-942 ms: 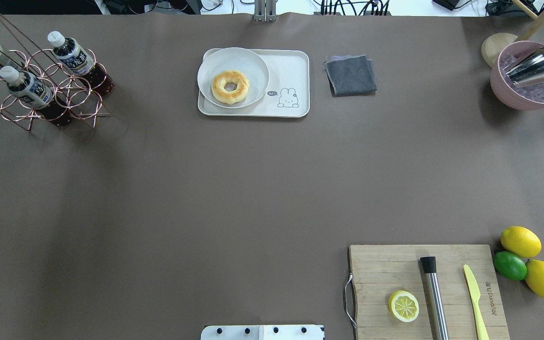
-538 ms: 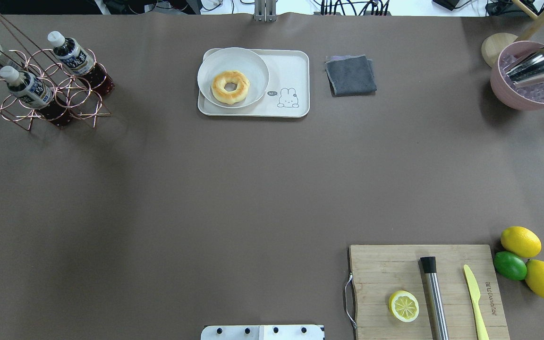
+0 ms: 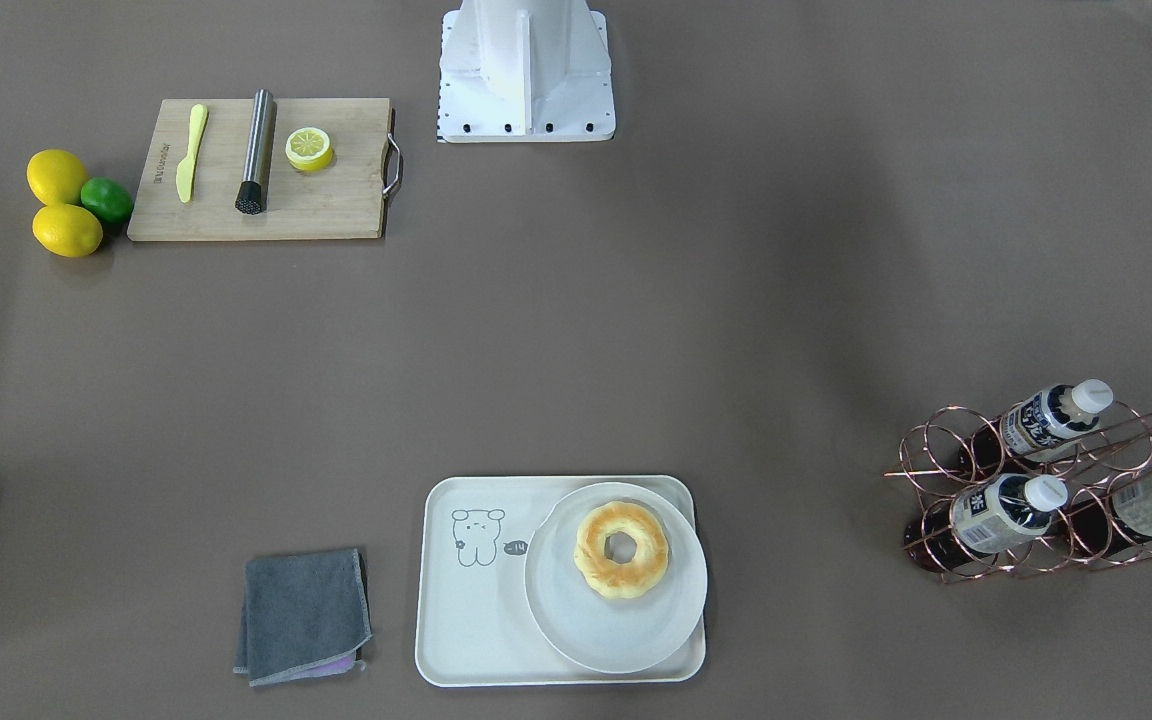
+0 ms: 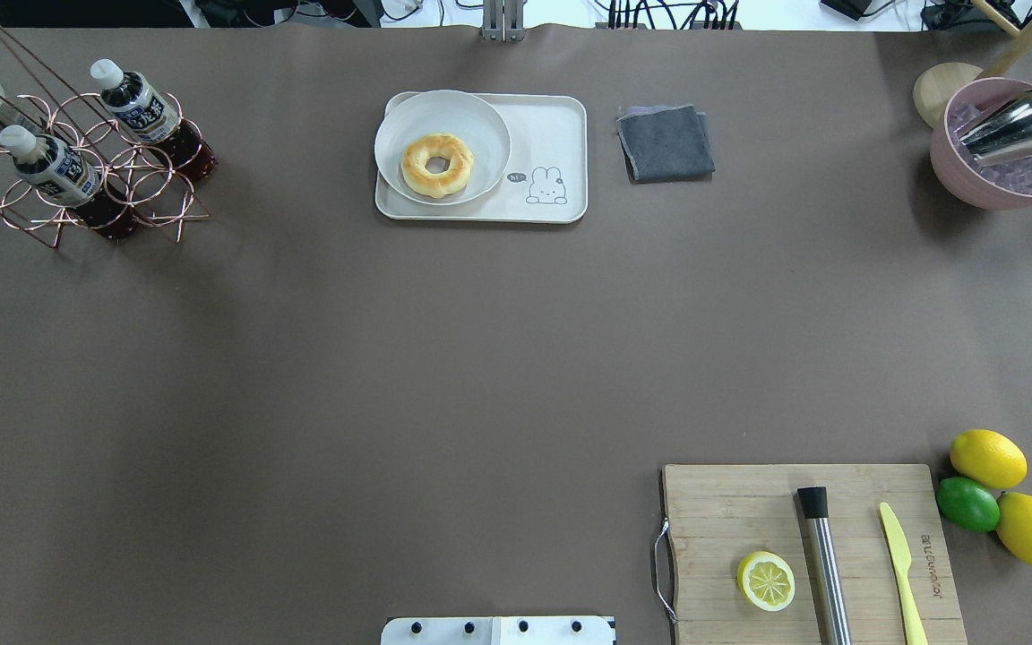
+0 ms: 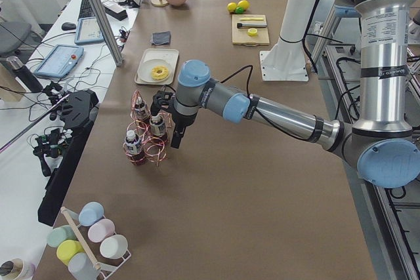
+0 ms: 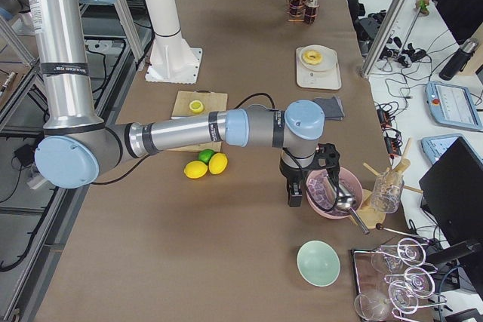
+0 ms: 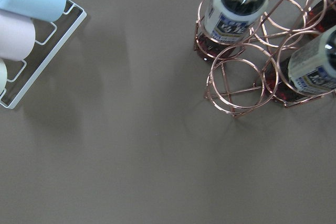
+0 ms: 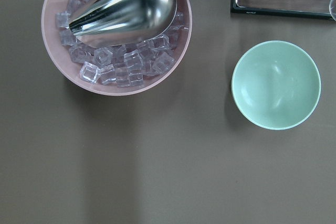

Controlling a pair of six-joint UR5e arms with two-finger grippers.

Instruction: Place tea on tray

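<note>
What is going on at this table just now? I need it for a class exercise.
No bottle has been picked up yet. The left gripper hangs beside the copper rack, where all three tea bottles sit. The tray carries only a plate with a doughnut. The right gripper hangs by the pink ice bowl, far from the tea.

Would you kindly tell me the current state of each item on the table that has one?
Tea bottles: capped, upright in the wire rack.
Tray: holds a plate, bear corner bare.
Doughnut: whole, on the plate.
Cloth: folded.
Lemon half: cut face up on the board.
Pink bowl: holds ice cubes, scoop resting in it.
Green bowl: empty.
</note>
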